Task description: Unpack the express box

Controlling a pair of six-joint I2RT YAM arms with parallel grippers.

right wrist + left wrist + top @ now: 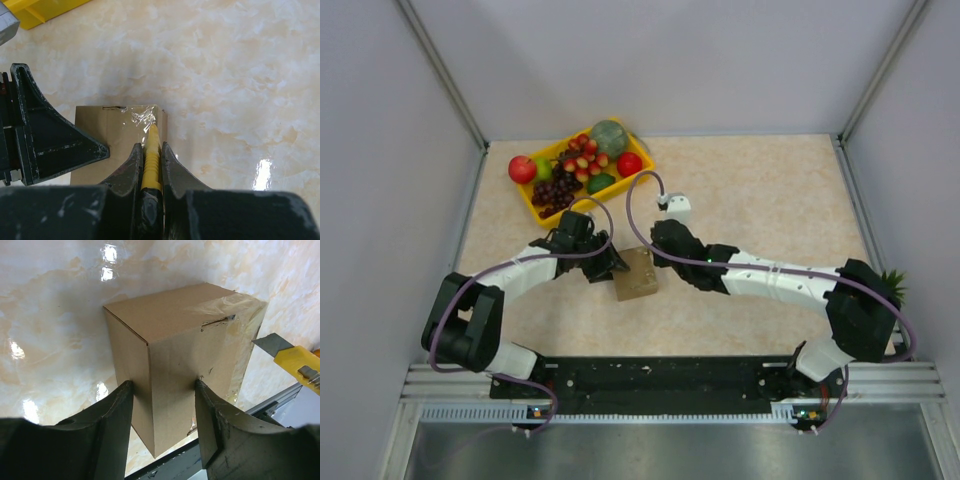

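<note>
The express box (pixel 636 275), small and of plain brown cardboard, stands mid-table with clear tape (pixel 235 310) over its top edge. My left gripper (pixel 610 268) is shut on the box (pixel 185 350), one finger on each side of its near corner. My right gripper (pixel 660 245) is shut on a yellow utility knife (pixel 151 155). The knife's tip rests at the crumpled tape (pixel 142 116) on the box's top right edge (pixel 105 130). In the left wrist view the knife's blade (pixel 272 344) sits just right of the box.
A yellow plastic tray (pixel 528 203) of fruit sits at the back left, its corner showing in the right wrist view (pixel 40 10). A small green plant (pixel 892 283) is at the right wall. The table's front rail (pixel 280 400) lies in front of the box.
</note>
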